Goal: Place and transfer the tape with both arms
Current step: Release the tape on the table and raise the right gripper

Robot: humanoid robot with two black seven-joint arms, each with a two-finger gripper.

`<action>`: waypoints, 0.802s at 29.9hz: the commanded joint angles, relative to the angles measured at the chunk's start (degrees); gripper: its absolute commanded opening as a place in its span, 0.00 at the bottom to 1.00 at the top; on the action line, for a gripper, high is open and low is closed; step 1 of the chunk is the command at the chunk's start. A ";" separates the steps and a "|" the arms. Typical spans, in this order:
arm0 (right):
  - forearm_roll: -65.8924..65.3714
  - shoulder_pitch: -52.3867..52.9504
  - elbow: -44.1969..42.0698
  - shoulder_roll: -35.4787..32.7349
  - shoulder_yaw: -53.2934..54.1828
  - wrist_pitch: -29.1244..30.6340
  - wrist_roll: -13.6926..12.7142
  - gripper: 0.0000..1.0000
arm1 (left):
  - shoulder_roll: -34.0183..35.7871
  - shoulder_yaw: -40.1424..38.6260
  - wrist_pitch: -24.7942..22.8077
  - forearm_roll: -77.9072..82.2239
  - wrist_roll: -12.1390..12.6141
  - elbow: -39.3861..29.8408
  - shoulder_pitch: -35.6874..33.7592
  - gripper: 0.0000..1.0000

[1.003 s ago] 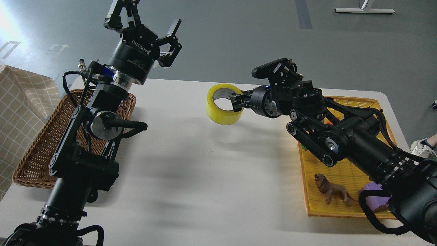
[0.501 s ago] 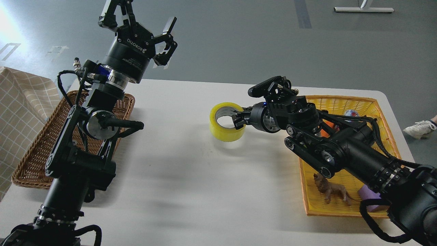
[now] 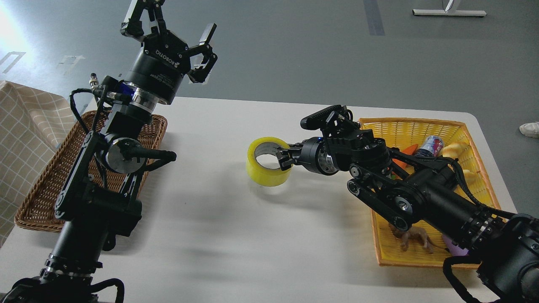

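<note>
The wide roll of translucent yellow packing tape with a grey-white core (image 3: pixel 268 163) sits low over the middle of the white counter (image 3: pixel 236 235), its open ring facing up. Whether its underside touches the surface or hangs just above cannot be settled from this view; a soft shadow lies directly beneath it.

Your right hand (image 3: pixel 283 158) reaches in from the right and pinches the roll's near-right wall, one finger inside the ring and the other against the outer face. The grip looks firm and the roll sits tilted.

Step in hand, as I judge it: the placing half of the task, with the right arm setting the roll down at mid-counter for the other arm to collect.

Your left hand (image 3: pixel 168 31) is held high above the far-left counter edge, fingers spread wide and empty, well apart from the roll. Below it lies the brown woven wicker tray (image 3: pixel 40 198), the probable destination.

The yellow woven basket (image 3: pixel 421 126) on the right holds a small can, an orange item, a pale bread-like piece and a brown toy lion (image 3: pixel 412 240); none of these concern the task.

Next move calls for: seat the roll flat, spread the right fingers, and withdraw the inner finger without dragging the ring. Then bring the left hand down over the opposite wall.
</note>
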 commanded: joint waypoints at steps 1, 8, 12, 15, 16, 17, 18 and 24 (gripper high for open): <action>0.21 -0.18 0.13 0.01 -0.01 0.00 0.05 0.31 | 0.08 -0.08 0.01 -0.05 0.01 0.07 0.07 0.98; 1.00 -1.50 1.53 0.01 1.40 0.00 0.05 0.96 | 0.08 -0.44 -0.17 -0.05 0.01 0.07 0.07 0.98; 2.93 -1.67 2.15 0.01 2.01 0.00 -0.03 0.99 | 0.43 -0.44 -0.17 -0.05 0.01 0.07 0.07 0.98; 3.03 -1.32 2.24 0.01 3.59 0.00 -0.03 0.99 | 0.60 -0.52 -0.17 -0.05 0.01 0.07 0.07 0.98; 3.03 -1.24 2.24 0.01 4.38 0.00 -0.03 0.99 | 0.60 -0.52 -0.17 -0.05 0.01 0.07 0.07 0.98; 3.03 -1.15 2.24 0.01 5.26 0.00 -0.12 0.99 | 0.60 -0.52 -0.17 -0.05 0.01 0.07 -0.01 0.98; 3.11 -0.97 2.33 0.01 6.83 0.00 -0.12 0.99 | 0.60 -0.44 -0.17 -0.05 0.01 0.07 0.07 0.98; 3.20 -0.97 5.92 0.01 14.66 -3.72 -0.12 0.99 | 0.51 -0.44 0.27 -0.05 0.01 0.07 -0.01 0.98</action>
